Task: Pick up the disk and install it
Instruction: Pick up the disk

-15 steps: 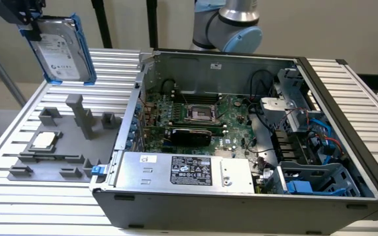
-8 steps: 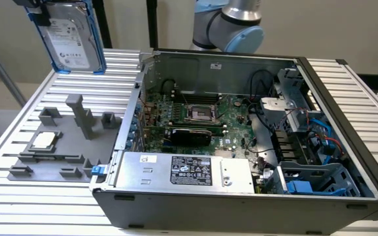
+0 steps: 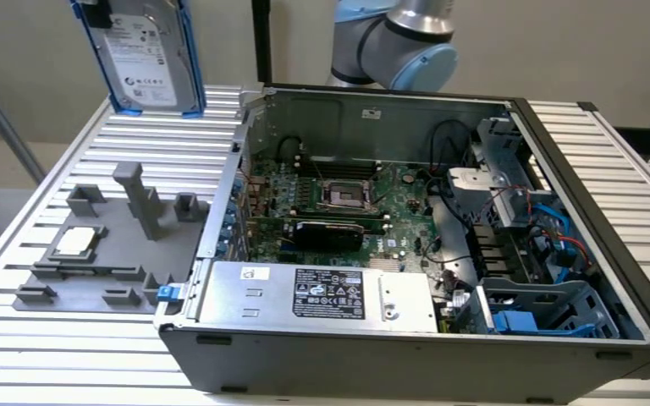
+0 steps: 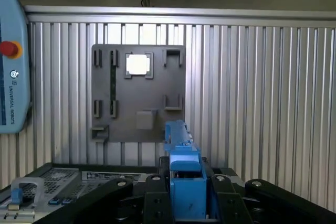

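The disk (image 3: 145,55), a silver-grey drive with a white label and blue side rails, hangs upright in the air above the far corner of the ribbed table on the exterior view's left. In the wrist view its blue rail (image 4: 184,174) sits edge-on between the black fingers (image 4: 155,198) of my gripper (image 4: 184,195), which is shut on it. The open computer case (image 3: 596,254) lies to the exterior view's right of the disk, with a blue drive cage (image 3: 540,309) in its near right corner.
A grey fixture plate (image 3: 133,279) (image 4: 139,111) with upright pegs lies on the table (image 3: 65,347) beside the case and holds a small square silver chip (image 3: 77,241) (image 4: 137,64). The silver power supply (image 3: 314,292) fills the case's near side. A teach pendant (image 4: 10,61) lies at the table edge.
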